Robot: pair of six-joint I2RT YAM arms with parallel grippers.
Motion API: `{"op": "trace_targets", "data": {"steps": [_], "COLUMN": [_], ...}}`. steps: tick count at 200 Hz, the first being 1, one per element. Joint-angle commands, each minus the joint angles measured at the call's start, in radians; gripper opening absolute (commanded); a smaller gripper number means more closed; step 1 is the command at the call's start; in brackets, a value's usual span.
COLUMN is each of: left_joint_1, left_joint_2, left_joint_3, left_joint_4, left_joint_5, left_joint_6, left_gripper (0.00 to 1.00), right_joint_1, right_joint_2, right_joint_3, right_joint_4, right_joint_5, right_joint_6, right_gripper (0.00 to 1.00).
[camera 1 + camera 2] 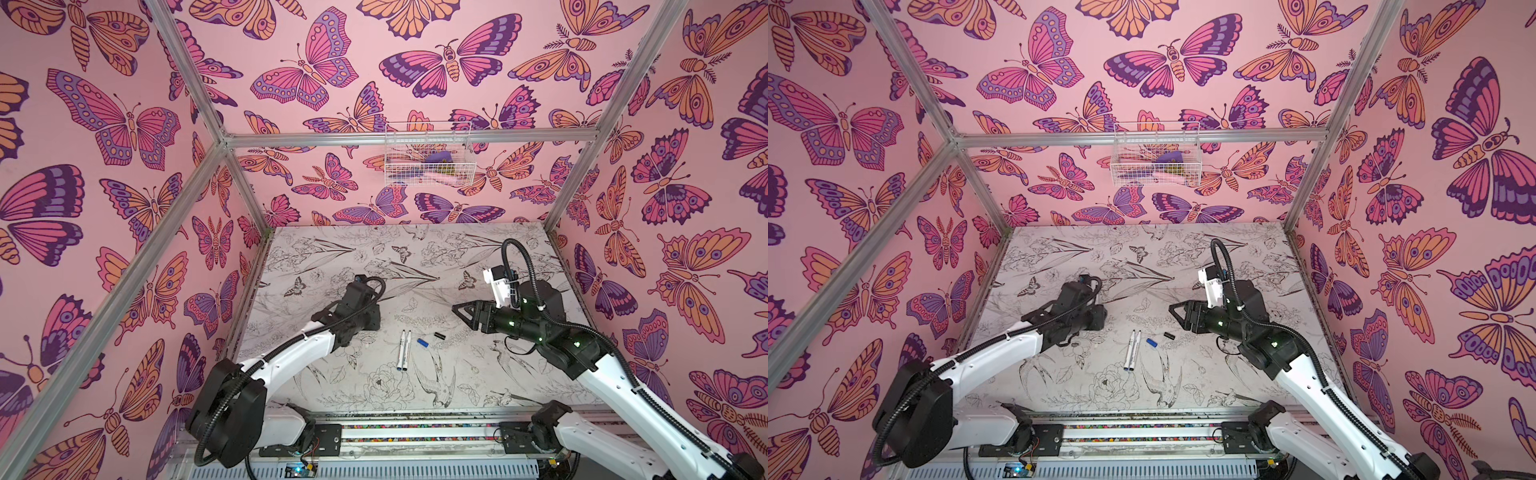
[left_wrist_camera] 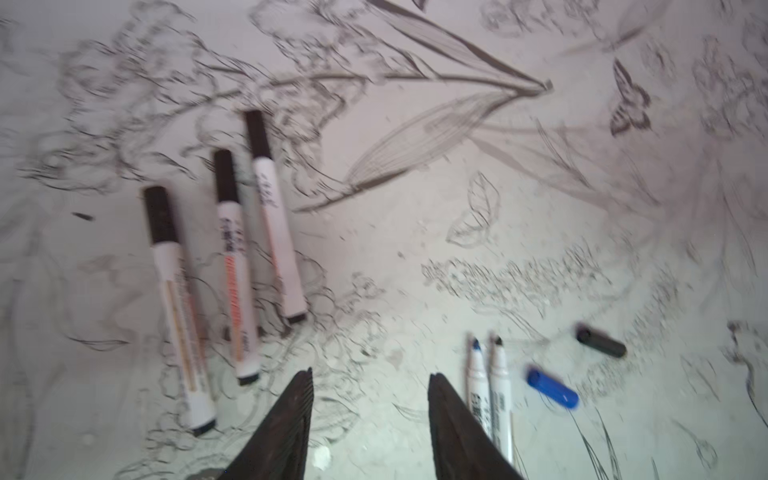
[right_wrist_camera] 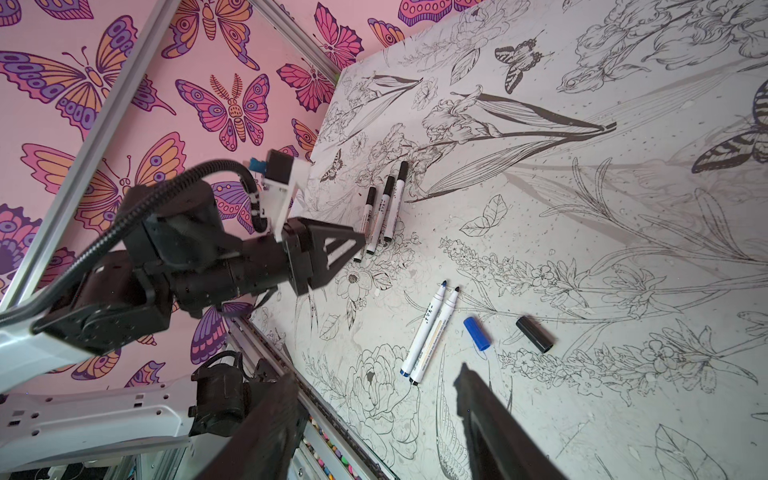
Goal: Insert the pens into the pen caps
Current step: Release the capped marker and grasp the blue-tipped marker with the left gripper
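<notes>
Pens [image 3: 424, 328] on the table [image 1: 478, 382]: three capped, two bare

Over on the left, three capped pens [image 3: 380, 216] lie side by side, with the left gripper [image 2: 370, 374] poised just by them, fingers apart and empty. Mid-table two bare pens [image 1: 402, 351] lie touching, one blue-tipped, one black-tipped. Just right of them rest a blue cap [image 1: 422, 342], then a black cap [image 1: 440, 335]. The right gripper [image 3: 376, 370] hangs further right, fingers spread, holding nothing

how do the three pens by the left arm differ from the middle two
The three pens wear black caps; the two pens have bare tips. The three are all black; the two are one blue, one black. The three lie staggered; the two lie level, touching. All have white barrels.
</notes>
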Motion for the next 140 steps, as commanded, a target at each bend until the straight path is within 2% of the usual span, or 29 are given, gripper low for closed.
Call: {"op": "trace_targets", "data": {"steps": [1, 27, 41, 140], "left_joint_1": [-0.053, -0.128, -0.157, -0.206], "left_joint_2": [0.037, 0.106, 0.139, 0.232], "left_joint_3": [-0.037, -0.017, 0.007, 0.066], "left_joint_4": [-0.068, -0.035, -0.041, -0.093], "left_joint_5": [0.087, 0.215, 0.235, 0.132], "left_joint_6": [-0.015, 0.048, 0.087, 0.1], "left_gripper": [0.5, 0.5, 0.5, 0.5], "right_joint_1": [-0.008, -0.009, -0.008, -0.008], "right_joint_2": [0.004, 0.013, 0.013, -0.019], "right_joint_3": [-0.004, -0.005, -0.006, -0.013], "right_joint_4": [-0.007, -0.008, -0.005, -0.025], "right_joint_5": [0.016, 0.012, 0.011, 0.02], "right_joint_6": [-0.021, -0.024, -0.024, -0.032], "right_gripper": [0.63, 0.63, 0.63, 0.62]}}
